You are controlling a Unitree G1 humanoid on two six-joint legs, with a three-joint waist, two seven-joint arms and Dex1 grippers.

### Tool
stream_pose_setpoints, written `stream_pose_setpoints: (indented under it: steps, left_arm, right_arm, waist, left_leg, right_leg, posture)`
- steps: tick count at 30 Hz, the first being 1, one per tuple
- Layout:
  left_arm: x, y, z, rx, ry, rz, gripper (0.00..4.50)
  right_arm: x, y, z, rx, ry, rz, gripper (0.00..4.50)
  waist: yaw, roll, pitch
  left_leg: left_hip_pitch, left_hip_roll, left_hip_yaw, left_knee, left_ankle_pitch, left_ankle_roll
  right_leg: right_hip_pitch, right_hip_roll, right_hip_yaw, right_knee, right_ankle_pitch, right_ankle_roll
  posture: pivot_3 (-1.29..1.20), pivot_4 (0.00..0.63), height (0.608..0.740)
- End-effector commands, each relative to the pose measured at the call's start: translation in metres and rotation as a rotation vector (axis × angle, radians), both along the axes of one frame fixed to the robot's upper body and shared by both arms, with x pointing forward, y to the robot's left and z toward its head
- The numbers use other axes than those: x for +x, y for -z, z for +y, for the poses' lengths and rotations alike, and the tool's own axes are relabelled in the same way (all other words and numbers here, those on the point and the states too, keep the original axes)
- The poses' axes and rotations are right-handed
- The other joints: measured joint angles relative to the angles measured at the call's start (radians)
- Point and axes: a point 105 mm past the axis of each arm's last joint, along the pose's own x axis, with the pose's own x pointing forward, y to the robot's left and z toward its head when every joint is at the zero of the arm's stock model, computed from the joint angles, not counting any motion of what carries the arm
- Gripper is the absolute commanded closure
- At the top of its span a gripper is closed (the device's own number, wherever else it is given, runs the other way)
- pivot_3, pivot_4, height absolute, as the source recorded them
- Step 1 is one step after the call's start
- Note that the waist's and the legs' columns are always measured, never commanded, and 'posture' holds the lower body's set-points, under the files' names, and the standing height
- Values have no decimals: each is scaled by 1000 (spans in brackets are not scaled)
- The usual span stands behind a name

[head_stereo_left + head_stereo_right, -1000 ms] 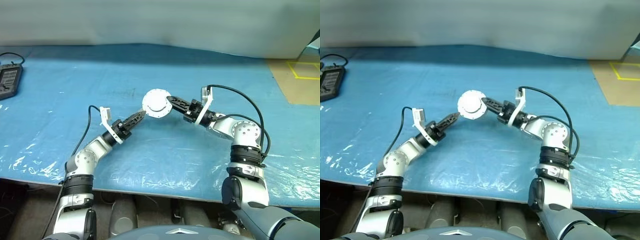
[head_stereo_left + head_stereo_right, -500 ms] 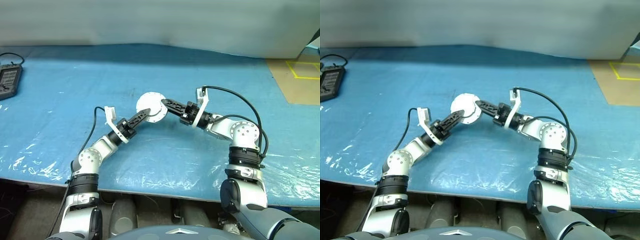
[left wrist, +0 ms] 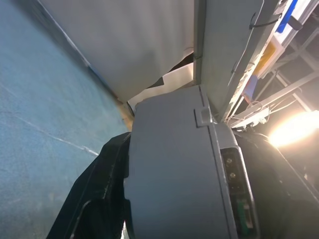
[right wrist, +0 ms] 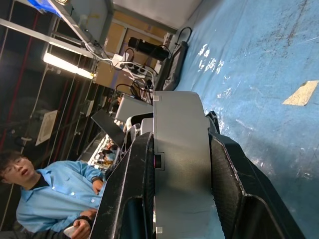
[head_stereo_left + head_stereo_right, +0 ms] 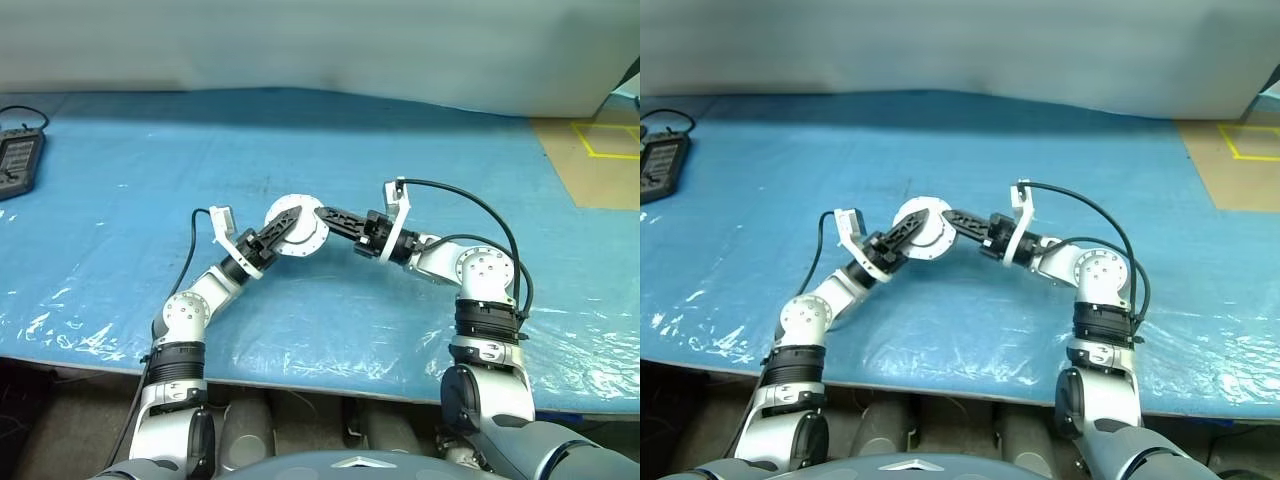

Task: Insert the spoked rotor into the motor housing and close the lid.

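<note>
— How are your arms set?

— Both reach forward and bend inward, meeting over the middle of the blue-covered table (image 5: 420,130). My right claw (image 5: 322,214) comes in from the right, roughly level, with its two black fingers (image 4: 227,184) pinching the edge of a round white disc, which I take to be the motor housing (image 5: 300,238) with the lid on it; I cannot see the windings or the spoked rotor. My left claw (image 5: 283,224) angles up from the left, its fingers lying across the disc's other side, one on each face. They are partly spread; I cannot tell if they are gripping yet.

— Where is the disc?

— Held up off the table between the two claws, face tilted toward me. A dark device (image 5: 18,160) lies at the table's far left.
</note>
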Motion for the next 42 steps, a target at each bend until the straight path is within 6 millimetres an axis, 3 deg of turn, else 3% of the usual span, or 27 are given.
stream_pose_setpoints:
  steps: [1, 6, 12, 19, 23, 30, 32, 37, 39, 42]
  left_arm:
    - [-3, -10, 5, -1, -6, -52, 1822]
    - [0, -3, 4, 46, -32, -30, 1847]
    - [6, -2, 5, 62, -76, -31, 1847]
    - [29, -5, 26, 93, -255, -33, 1847]
    - [67, -10, 79, 160, -610, 1, 1847]
    - [104, -14, 141, 250, -965, 143, 1847]
    - [110, -13, 148, 269, -1005, 176, 1847]
    - [117, -3, 142, 353, -1007, 218, 1847]
    - [116, -1, 143, 377, -1010, 207, 1305]
    - [111, -1, 161, 428, -1101, 193, 359]
  right_arm:
    - [12, -18, -4, 45, 58, -39, 3205]
    - [16, -14, -5, 7, 77, -55, 3205]
    - [24, -13, -6, -59, 126, -104, 1327]
    - [39, -5, -23, -139, 231, -136, 1327]
    - [32, 11, -29, -267, 201, -210, 1327]
    - [26, 36, -37, -407, 197, -258, 1327]
    - [26, 36, -36, -407, 203, -263, 1327]
    - [26, 36, -34, -413, 209, -278, 1327]
    - [27, 37, -35, -421, 215, -280, 1288]
    - [27, 39, -36, -430, 217, -278, 1288]
  waist:
    - [-1, 0, 0]
    - [1, 0, 0]
    - [-2, 0, 0]
    - [-3, 0, 0]
    - [-5, 0, 0]
    - [-2, -2, 1]
    - [1, -2, 1]
    - [18, -3, 1]
    - [19, -3, 1]
    - [18, -3, 1]
  left_leg:
    - [0, 0, 0, 0, 0, 0]
    - [0, 0, 0, 0, 0, 0]
    - [0, 0, -1, 1, 0, 0]
    - [0, 0, -1, 2, 0, 0]
    - [0, 0, -3, 3, 0, 0]
    - [-1, 0, -5, 4, 0, 0]
    - [-3, 0, -6, 5, 0, 0]
    - [-5, 0, -10, 7, 0, 0]
    - [-4, 0, -11, 8, 0, 0]
    - [-4, 0, -13, 10, 0, 0]
  right_leg:
    - [0, 0, 0, 0, 0, 0]
    - [0, 0, 0, 0, 0, 0]
    - [1, 0, 0, 0, 1, 2]
    - [1, 0, -1, 1, 1, 2]
    - [2, 0, -2, 1, 2, 4]
    - [2, 1, -3, 0, 3, 5]
    - [2, 1, -3, 0, 4, 6]
    - [3, 0, -7, 1, 4, 7]
    - [5, -1, -10, 2, 4, 6]
    - [7, -2, -11, 2, 4, 6]
  posture:
    - [0, 150, 740]
    - [0, 150, 740]
    - [0, 150, 740]
    - [0, 150, 740]
    - [0, 150, 740]
    - [0, 150, 740]
    - [0, 150, 740]
    - [0, 150, 740]
    - [0, 150, 740]
    - [0, 150, 740]
